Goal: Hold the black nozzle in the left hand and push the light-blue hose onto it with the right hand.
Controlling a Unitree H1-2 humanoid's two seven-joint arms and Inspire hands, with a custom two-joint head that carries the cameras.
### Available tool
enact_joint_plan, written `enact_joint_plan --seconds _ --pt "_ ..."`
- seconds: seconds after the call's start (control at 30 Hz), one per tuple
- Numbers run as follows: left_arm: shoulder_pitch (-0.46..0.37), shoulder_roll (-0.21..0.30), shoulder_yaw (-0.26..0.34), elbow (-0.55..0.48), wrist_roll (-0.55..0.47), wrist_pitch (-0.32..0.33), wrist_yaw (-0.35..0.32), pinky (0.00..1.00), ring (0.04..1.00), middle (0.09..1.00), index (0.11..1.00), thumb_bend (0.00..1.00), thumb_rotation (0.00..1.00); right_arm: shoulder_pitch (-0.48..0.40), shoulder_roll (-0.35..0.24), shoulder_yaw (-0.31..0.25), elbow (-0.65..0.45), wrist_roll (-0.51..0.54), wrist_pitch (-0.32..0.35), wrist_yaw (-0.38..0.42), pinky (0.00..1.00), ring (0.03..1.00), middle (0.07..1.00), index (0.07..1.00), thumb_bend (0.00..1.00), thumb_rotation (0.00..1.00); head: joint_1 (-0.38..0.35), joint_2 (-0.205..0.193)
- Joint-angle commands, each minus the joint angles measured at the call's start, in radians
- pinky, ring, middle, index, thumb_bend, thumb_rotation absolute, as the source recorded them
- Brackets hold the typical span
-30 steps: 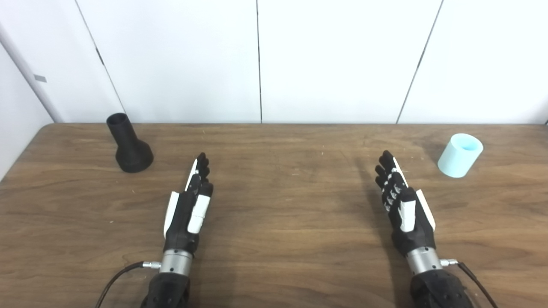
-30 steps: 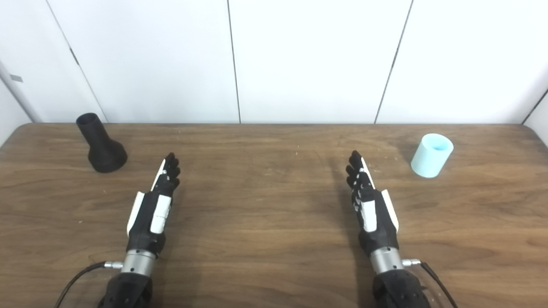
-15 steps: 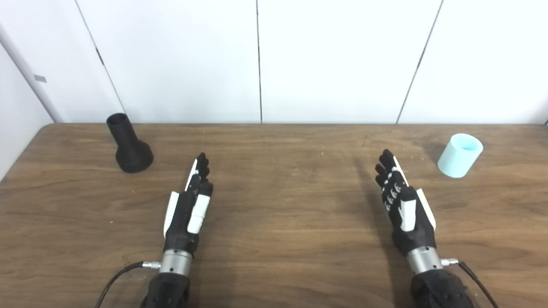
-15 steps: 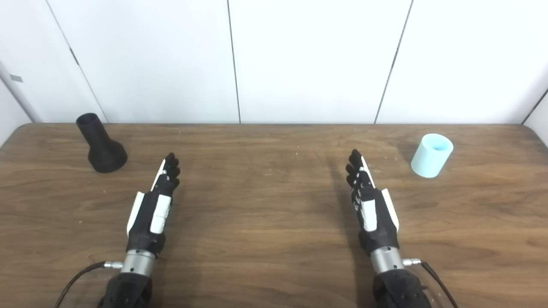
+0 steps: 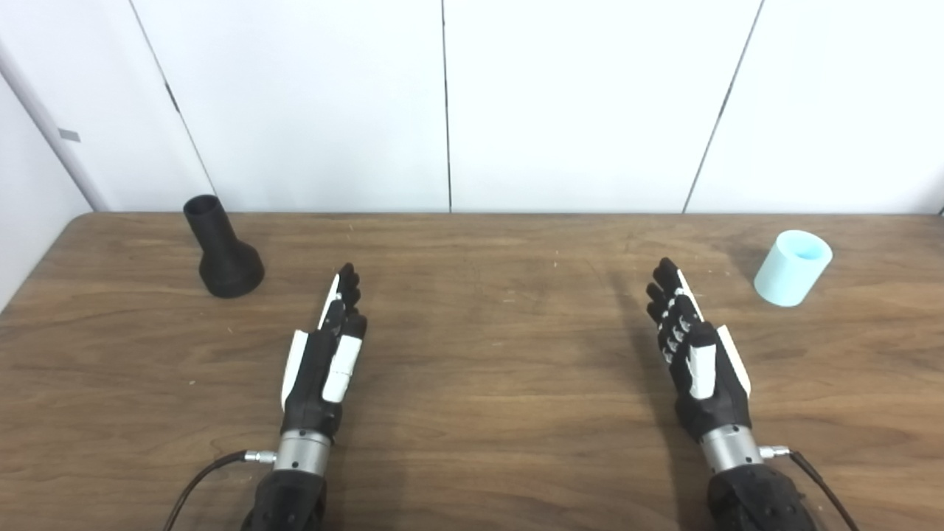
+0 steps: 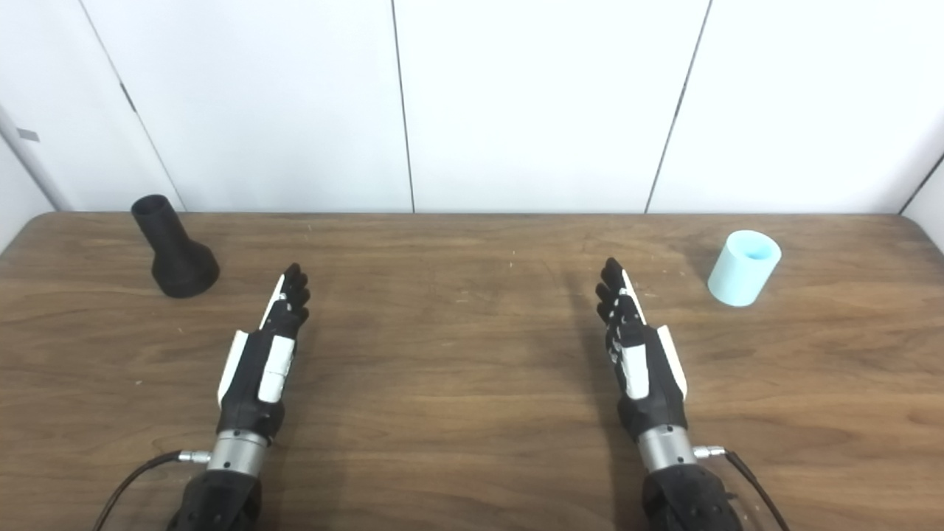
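Both empty hands, left hand (image 5: 324, 361) and right hand (image 5: 697, 354), fingers extended, mid-table (image 5: 501, 383).

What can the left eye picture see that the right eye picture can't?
Only the left eye view shows a wide strip of side wall left of the table.

Only the right eye view shows the corner where the back wall meets the right wall.

Both show the black nozzle, the light-blue hose, the empty left hand and right hand.

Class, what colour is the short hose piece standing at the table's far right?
Light blue; the hose shows best in the left eye view.
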Motion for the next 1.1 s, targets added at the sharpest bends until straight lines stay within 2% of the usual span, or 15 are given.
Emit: enact_joint_plan --seconds 0.0,1.07 --pt "-0.025 0.002 0.002 -0.012 -0.006 -0.022 0.001 1.00 1.000 1.000 1.000 0.97 0.99 -0.020 0.002 0.000 -0.021 0.000 -0.023 -0.002 1.00 1.000 1.000 1.000 0.81 1.00 0.001 0.001" --pt "-0.024 -0.002 0.003 -0.025 -0.008 -0.008 0.000 1.00 1.000 1.000 1.000 0.95 0.99 -0.019 0.002 0.001 -0.031 0.012 -0.001 0.003 1.00 1.000 1.000 1.000 0.79 1.00 0.002 0.004"
